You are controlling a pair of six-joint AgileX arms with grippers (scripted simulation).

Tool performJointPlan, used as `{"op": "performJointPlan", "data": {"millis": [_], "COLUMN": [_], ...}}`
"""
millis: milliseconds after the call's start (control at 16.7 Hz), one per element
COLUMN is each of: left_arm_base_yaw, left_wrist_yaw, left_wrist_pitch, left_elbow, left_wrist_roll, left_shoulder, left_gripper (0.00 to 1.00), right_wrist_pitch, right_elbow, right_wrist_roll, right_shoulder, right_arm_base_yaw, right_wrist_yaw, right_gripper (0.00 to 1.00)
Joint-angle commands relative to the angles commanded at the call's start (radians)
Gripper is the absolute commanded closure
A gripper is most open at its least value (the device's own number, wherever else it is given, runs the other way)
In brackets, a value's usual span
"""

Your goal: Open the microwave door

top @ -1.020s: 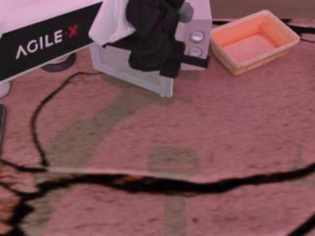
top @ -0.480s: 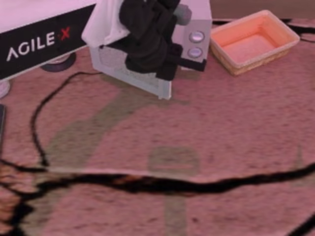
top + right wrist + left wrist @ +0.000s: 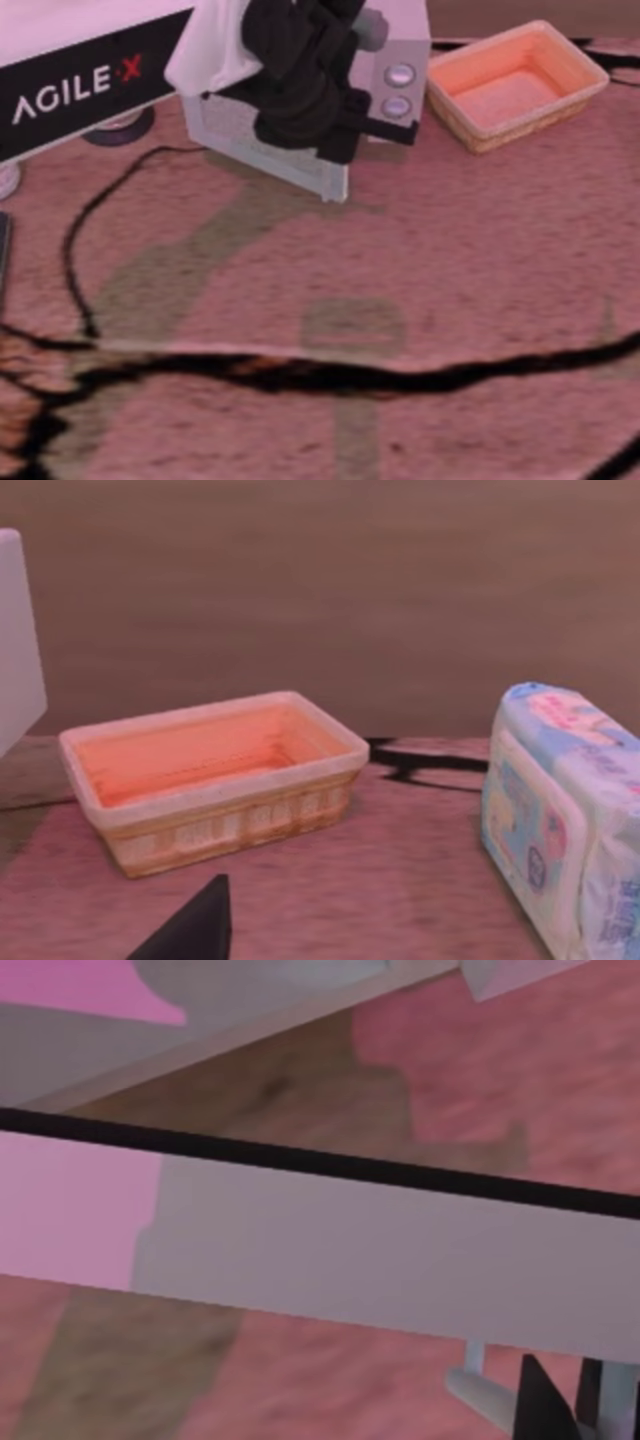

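At the far left of the desk (image 3: 450, 300), seen from above, our left arm reaches in over the microwave (image 3: 405, 40), which stands at the far edge, a little left of the middle. The left gripper (image 3: 345, 125) sits low in front of the microwave, just beside the two round knobs (image 3: 399, 75). Whether its jaws are clenched or released we cannot tell, because the black wrist covers them, and the left wrist view shows only a pale panel edge very close and the dark fingertips at the lower right.

The microwave door (image 3: 270, 150) is already swung out from the front; it stands at an angle, hinged at the left side, with its free edge pointing toward us. We judge that the opening step is in progress and the door is partly open. The next move, we think, calls for pushing or pulling the free edge further along its arc to the left, without dragging the whole microwave.

To the right stands the basket (image 3: 515, 85), near the microwave but apart from it. In the right wrist view, a pack of wipes (image 3: 565, 810) lies beside it. Our right arm is parked out of the top view, and only a black jaw tip shows in its wrist view.
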Motion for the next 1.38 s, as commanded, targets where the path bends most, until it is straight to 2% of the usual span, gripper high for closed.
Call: {"op": "performJointPlan", "data": {"millis": [660,840,1140,1380], "left_arm_base_yaw": [0.000,-0.002,0.024,0.028], "left_wrist_yaw": [0.000,0.013,0.058,0.065], "left_wrist_pitch": [0.000,0.003,0.038,0.039], "left_elbow": [0.000,-0.015,-0.092,-0.107], "left_wrist_roll": [0.000,0.009,0.099,0.114], "left_shoulder": [0.000,-0.006,-0.073,-0.078], "left_gripper": [1.00,1.00,1.00,1.00], "right_wrist_pitch": [0.000,0.000,0.000,0.000], "right_elbow": [0.000,0.000,0.000,0.000], "right_wrist_roll": [0.000,0.000,0.000,0.000], "right_shoulder": [0.000,0.000,0.000,0.000], "right_arm_base_yaw": [0.000,0.000,0.000,0.000], "right_wrist_yaw": [0.000,0.000,0.000,0.000], "right_gripper": [0.00,0.00,0.00,0.00]}}
